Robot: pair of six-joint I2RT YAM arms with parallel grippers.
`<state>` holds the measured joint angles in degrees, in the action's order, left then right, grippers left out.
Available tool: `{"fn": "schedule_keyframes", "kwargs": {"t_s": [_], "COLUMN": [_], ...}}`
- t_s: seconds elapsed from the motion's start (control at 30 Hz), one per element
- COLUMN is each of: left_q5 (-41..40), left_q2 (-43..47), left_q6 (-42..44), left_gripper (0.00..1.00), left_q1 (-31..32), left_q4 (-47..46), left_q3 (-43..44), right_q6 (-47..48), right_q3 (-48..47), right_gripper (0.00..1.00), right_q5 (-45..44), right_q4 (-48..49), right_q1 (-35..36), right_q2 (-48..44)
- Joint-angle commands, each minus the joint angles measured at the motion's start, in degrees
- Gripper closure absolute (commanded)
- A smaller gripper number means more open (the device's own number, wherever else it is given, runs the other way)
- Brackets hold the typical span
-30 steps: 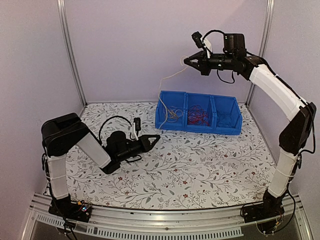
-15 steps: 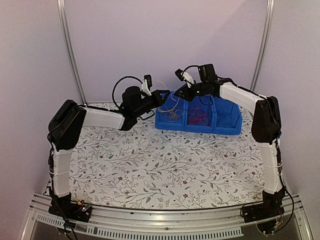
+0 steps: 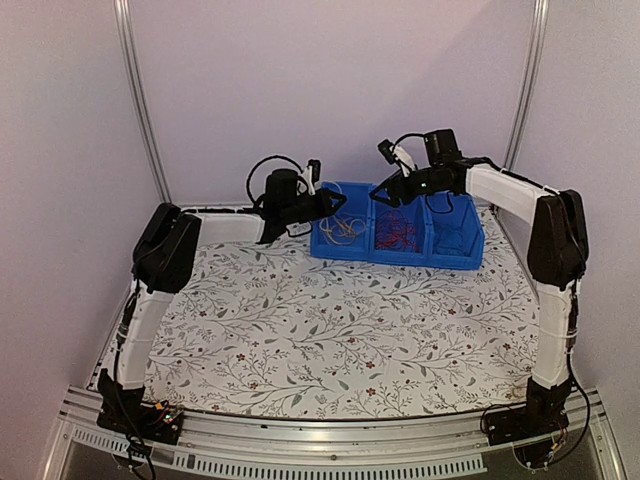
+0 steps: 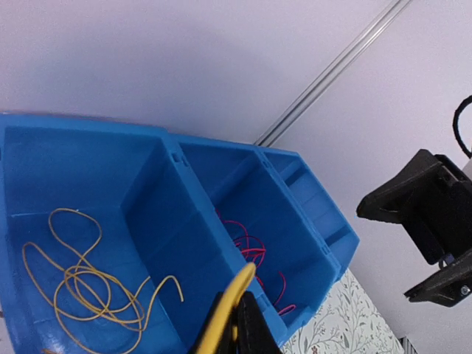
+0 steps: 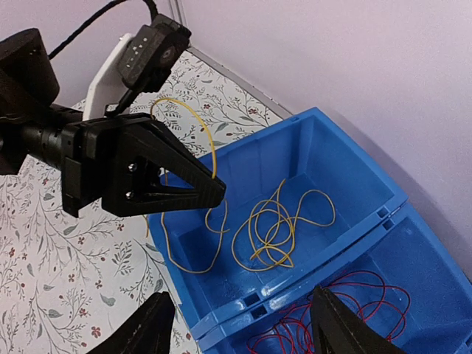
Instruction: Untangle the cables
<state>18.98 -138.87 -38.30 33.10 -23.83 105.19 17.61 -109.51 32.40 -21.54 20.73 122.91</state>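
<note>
Sorting step. The left gripper (image 5: 218, 194) is pinched shut on one yellow wire (image 5: 209, 147), which trails into the left compartment of the blue bin (image 3: 400, 252) beside a yellow coil (image 5: 269, 228). Red wires (image 5: 346, 295) lie in the middle compartment. The right gripper (image 3: 380, 194) hovers spread and empty. Next, we judge, comes a clean release.

cables (image 5: 273, 228) in bin (image 3: 400, 256), bin on table (image 3: 350, 325) (rear)

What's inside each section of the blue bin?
Left: yellow wires, one strand held by the left gripper. Middle: red wires. Right section: blue wires, its floor partly hidden.
</note>
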Motion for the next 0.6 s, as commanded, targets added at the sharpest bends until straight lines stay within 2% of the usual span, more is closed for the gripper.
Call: {"fn": "schedule_keyframes", "kwargs": {"t_s": [0.0,0.17,0.27,0.33,0.4,0.47,0.57], "left_q5": [6.8,7.5,3.0,0.3,-3.0,-5.8,-4.6], "left_q2": [-3.0,-9.1,-12.9,-14.1,-14.0,-11.9,-7.0], "left_q6": [3.2,2.0,-0.5,-2.3,-4.5,-7.5,-8.9], "left_gripper": [1.00,1.00,0.99,0.91,0.74,0.62,0.56], "left_q1": [0.9,1.8,1.7,1.6,1.5,1.6,1.6], "left_q4": [4.1,8.9,14.1,16.6,21.1,28.2,30.3], "left_q3": [7.7,17.9,24.2,27.1,28.8,28.3,23.1], "right_q6": [0.3,1.6,2.8,3.8,4.5,5.4,5.8], "right_q3": [8.3,21.0,26.6,28.8,30.7,32.3,34.8], "right_gripper": [0.33,0.32,0.32,0.32,0.32,0.32,0.31], "right_q5": [3.9,3.3,1.9,0.8,0.0,-0.6,-1.1], "right_q4": [-0.1,2.0,2.5,2.2,1.7,1.6,2.5], "right_q1": [-1.5,-3.2,-3.8,-3.9,-4.0,-4.1,-4.2], "right_q2": [-11.8,-24.0,-30.2,-33.3,-36.3,-38.4,-41.5]}}
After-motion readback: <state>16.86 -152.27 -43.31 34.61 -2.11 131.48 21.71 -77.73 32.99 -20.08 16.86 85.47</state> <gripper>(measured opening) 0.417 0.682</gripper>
